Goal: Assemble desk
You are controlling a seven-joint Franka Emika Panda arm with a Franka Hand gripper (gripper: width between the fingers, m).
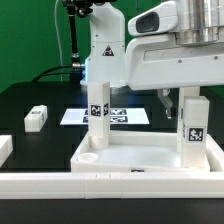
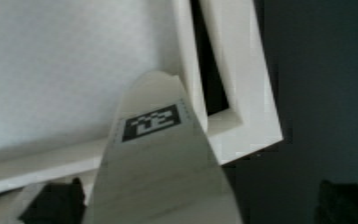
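Pincer [image 1: 193,97] was open above a tagged leg [image 1: 193,124] standing upright on the desk top's [image 1: 150,155] right corner in the exterior view. Another leg [image 1: 98,115] stood at its far-left corner on the black tabletop [image 1: 30,95].

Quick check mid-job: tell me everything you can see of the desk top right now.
The desk top is a white, plastic-looking rectangular tray with a raised rim, lying flat on the black table against a white rail in front. Three legs stand upright on it: one at the exterior view's left, two at the right, one behind the other. The wrist view shows its rim corner.
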